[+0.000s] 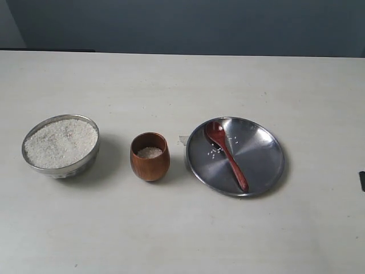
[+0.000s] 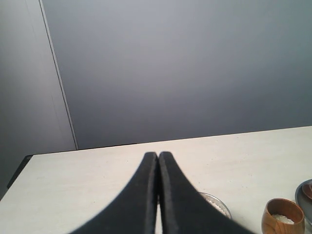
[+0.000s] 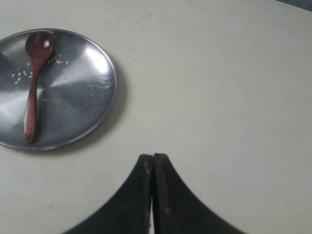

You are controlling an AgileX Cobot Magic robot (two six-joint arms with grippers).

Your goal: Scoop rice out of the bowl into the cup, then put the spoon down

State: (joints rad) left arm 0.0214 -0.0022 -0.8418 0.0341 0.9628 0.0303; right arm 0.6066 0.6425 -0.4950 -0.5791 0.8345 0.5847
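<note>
The shiny metal bowl (image 1: 78,167) stands at the left of the table, heaped with white rice (image 1: 60,142). Beside it, in the middle, is the brown wooden cup (image 1: 149,165) with a little rice (image 1: 149,152) inside. The dark wooden spoon (image 1: 226,154) lies on the flat steel plate (image 1: 259,154) at the right, spoon bowl toward the back. My right gripper (image 3: 153,157) is shut and empty over bare table beside the plate (image 3: 78,102) and spoon (image 3: 32,92). My left gripper (image 2: 158,155) is shut and empty, hiding most of the bowl (image 2: 219,204); the cup (image 2: 282,219) sits to the right.
A few loose rice grains (image 1: 215,152) lie on the plate next to the spoon. A small dark piece (image 1: 361,180) shows at the right edge of the exterior view. A dark wall rises behind the table's far edge (image 1: 182,54).
</note>
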